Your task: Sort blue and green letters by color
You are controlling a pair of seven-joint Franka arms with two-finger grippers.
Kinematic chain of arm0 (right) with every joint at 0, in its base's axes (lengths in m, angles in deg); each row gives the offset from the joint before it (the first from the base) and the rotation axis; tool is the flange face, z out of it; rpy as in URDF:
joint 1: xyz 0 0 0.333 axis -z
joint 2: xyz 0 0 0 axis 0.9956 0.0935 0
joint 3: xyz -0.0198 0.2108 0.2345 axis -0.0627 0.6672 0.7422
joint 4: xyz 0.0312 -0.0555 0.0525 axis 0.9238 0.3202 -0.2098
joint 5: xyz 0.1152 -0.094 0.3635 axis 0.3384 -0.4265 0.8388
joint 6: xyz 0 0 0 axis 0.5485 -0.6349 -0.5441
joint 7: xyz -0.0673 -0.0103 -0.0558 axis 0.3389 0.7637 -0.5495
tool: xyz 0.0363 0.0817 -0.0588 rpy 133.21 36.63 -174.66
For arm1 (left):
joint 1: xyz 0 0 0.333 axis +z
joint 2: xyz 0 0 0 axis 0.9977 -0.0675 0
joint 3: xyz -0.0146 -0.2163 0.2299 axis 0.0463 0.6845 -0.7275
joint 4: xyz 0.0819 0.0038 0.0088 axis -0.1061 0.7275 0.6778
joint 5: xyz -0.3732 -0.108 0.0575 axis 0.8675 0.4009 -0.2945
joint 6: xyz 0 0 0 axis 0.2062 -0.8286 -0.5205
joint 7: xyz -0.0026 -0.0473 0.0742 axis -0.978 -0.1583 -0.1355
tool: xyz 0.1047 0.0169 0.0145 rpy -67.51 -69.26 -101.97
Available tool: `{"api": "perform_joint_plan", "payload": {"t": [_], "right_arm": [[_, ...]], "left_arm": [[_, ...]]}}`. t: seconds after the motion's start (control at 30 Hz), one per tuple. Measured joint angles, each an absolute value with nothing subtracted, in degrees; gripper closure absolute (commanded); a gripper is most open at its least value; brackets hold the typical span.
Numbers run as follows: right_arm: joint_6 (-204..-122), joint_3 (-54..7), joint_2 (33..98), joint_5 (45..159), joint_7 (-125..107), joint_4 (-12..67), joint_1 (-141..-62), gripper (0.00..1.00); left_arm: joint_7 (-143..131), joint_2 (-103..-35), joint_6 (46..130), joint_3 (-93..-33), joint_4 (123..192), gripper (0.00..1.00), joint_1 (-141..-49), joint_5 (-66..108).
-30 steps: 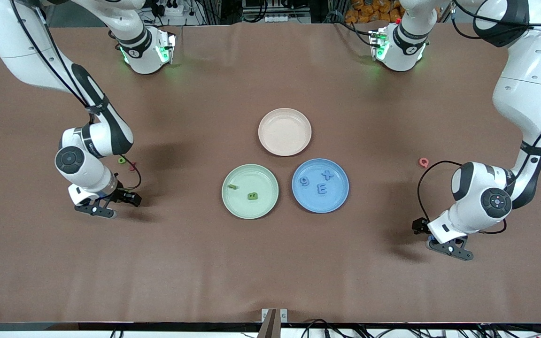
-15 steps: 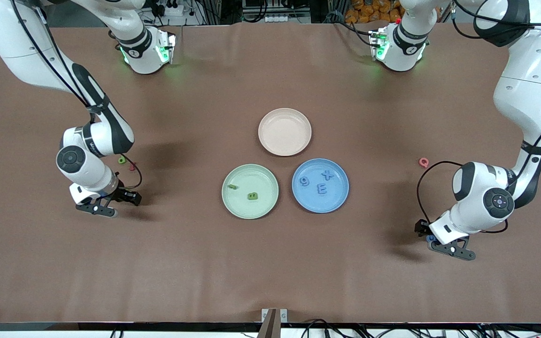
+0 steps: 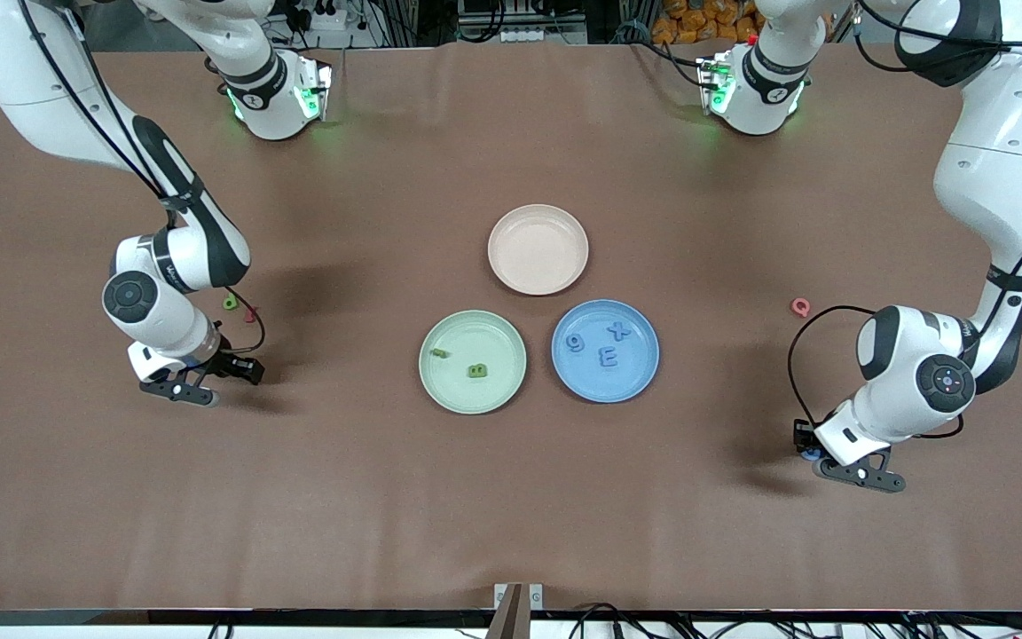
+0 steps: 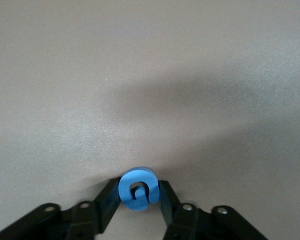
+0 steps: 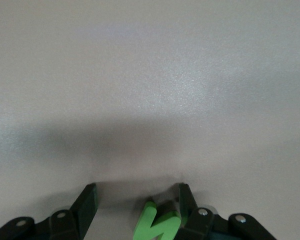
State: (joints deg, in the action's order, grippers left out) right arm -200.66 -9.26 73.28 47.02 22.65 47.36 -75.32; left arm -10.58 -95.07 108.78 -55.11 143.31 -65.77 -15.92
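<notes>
Two grippers sit low by the table, well apart from the blue plate (image 3: 644, 377): left gripper (image 4: 139, 192) pinches the blue G (image 4: 137, 188); right gripper (image 5: 137, 200), fingers spread, has the green N (image 5: 157, 222) touching one finger.

Two glossy white arms with black joint bands and round dark caps at the wrists. Thin black cables looped along each forearm. Green lights glowing at both bases. Left gripper (image 3: 830, 459) and right gripper (image 3: 196, 383): matte black, angular fingers (image 4: 104, 209), silver screws near the knuckles. Small printed lettering on the right arm's black band.
</notes>
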Motion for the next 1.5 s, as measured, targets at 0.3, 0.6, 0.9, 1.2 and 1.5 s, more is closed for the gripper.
{"api": "perform_joint_plan", "payload": {"t": [0.3, 0.6, 0.9, 1.2, 1.5], "right_arm": [[-200.7, -9.2, 73.0, 47.0, 22.7, 47.8, -75.3, 0.29], [-200.7, -9.2, 72.6, 47.0, 22.7, 48.3, -75.3, 0.3], [-200.8, -9.2, 72.1, 47.0, 22.7, 49.3, -75.3, 0.34], [-200.9, -9.2, 71.9, 47.0, 22.7, 49.5, -75.3, 0.36], [-201.1, -9.1, 71.8, 47.0, 22.6, 49.5, -75.3, 0.48]], "left_arm": [[-4.6, -94.2, 106.1, -54.0, 142.9, 0.83, -67.6, -15.9], [7.9, -91.5, 99.7, -48.9, 142.5, 0.83, -70.1, -15.9], [21.4, -90.2, 95.7, -45.5, 142.5, 0.83, -74.4, -15.9], [35.2, -89.9, 93.9, -45.3, 142.5, 0.83, -84.4, -15.9], [38.3, -90.0, 89.3, -45.6, 143.1, 0.83, -88.2, -15.9]]}}
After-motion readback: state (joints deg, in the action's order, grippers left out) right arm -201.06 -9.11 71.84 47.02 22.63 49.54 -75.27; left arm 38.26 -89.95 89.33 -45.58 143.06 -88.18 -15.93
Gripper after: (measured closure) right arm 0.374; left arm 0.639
